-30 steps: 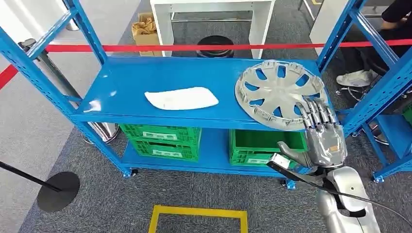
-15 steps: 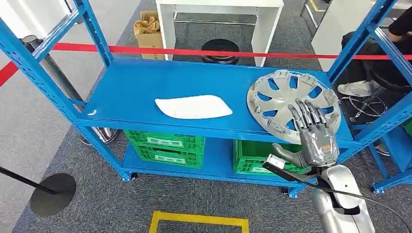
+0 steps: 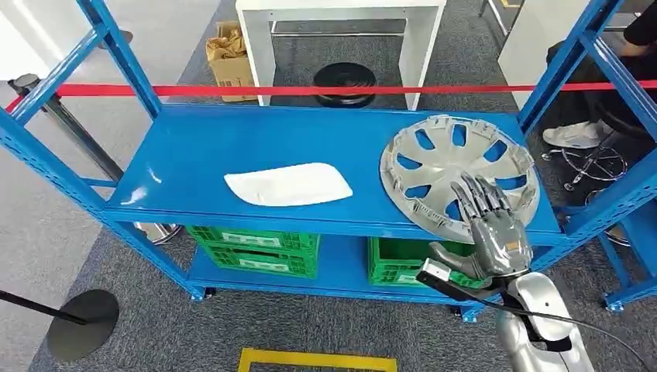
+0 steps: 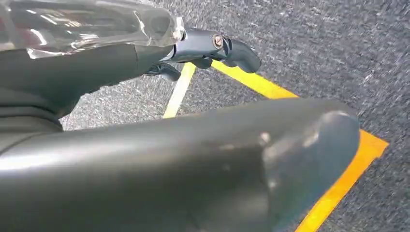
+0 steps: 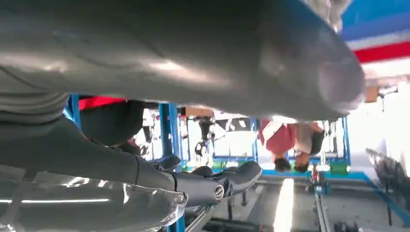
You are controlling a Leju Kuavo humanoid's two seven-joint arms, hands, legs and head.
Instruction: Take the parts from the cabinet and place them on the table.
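A blue shelving unit [image 3: 194,147] stands in front of the robot, and two parts lie on its upper shelf. A silver wheel cover [image 3: 442,159] sits at the right end, lying flat with its spokes and cut-outs facing up; its near rim reaches the front edge of the shelf. A white, flat, rounded part [image 3: 288,184] lies near the middle of the shelf, well apart from the wheel cover on its right.

The right robot hand [image 3: 492,229] comes up from the near right, fingers spread wide and extended over the near edge of the wheel cover, holding nothing; whether the fingertips touch the rim cannot be told. The left robot hand [image 4: 208,46] hangs above grey carpet with yellow floor tape [image 4: 338,179], its fingers loosely curled around nothing.

On the lower shelf stand green crates [image 3: 256,244]. A red barrier tape [image 3: 232,90] runs across behind the shelving, with a white bench [image 3: 341,15] farther back.
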